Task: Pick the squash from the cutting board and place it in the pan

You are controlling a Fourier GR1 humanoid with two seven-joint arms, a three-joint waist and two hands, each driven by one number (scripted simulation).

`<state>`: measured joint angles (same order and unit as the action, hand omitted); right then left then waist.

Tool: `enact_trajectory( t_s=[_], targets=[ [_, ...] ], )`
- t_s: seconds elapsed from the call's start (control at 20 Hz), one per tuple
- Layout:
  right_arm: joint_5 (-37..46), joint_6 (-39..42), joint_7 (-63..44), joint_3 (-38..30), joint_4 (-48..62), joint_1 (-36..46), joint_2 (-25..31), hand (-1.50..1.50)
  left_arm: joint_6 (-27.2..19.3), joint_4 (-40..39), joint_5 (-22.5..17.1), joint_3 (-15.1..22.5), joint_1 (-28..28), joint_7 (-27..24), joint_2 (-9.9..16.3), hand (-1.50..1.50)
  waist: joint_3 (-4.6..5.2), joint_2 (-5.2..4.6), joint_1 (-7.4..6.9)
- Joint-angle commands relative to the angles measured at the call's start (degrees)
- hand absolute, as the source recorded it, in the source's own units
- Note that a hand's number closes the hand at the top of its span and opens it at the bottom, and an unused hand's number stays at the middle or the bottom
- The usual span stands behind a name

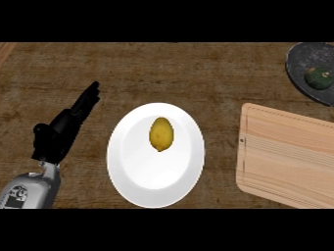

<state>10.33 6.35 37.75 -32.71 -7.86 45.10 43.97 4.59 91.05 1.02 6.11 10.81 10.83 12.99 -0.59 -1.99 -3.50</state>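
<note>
Left of the white plate [130, 166] I see my left hand [66, 125], black, with its fingers straight and held together, pointing up and away toward the far side of the counter [169, 68]. It grips nothing and touches nothing I can make out; it sits just beside the plate's left rim, apart from it. Its grey forearm [31, 190] comes in from the lower edge, below and left of the plate. I cannot find my right hand anywhere in the head view.

On the plate, a little above its middle, lies a yellow lemon [161, 134], standing lengthwise.

Right of the plate, near but not touching, lies the wooden cutting board [296, 159], tilted slightly; its surface is bare wood as far as I can see.

Farther right and up from the plate, well apart from it, the dark pan [304, 56] sits at the view's upper right corner, partly cut off by the edge. The squash [318, 78], dark green and round, rests inside the pan, near its middle.
</note>
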Motion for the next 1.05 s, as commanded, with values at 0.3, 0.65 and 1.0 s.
enact_trajectory(
  t_s=[0.3, 0.65, 1.0],
  targets=[
    [-2.5, 8.9, 11.3, -2.5, 0.0, -8.4, 1.6, -1.50, -1.4, 0.7, 2.0, 1.5, -2.5, 0.0, -1.7, 0.00, 0.12, 0.73, 0.57],
    [-2.6, 8.6, 16.9, -2.2, -0.8, -12.2, -2.1, -1.50, -0.4, 1.6, 0.6, 0.2, -1.9, 1.7, -1.4, 0.00, 0.21, 1.06, 1.27],
    [-2.3, 7.1, 18.2, -1.7, -1.6, -15.2, -2.7, -1.50, 0.7, 2.2, 0.6, -2.3, -2.7, 0.7, 0.6, 0.00, 0.26, 1.21, 1.50]
  ],
)
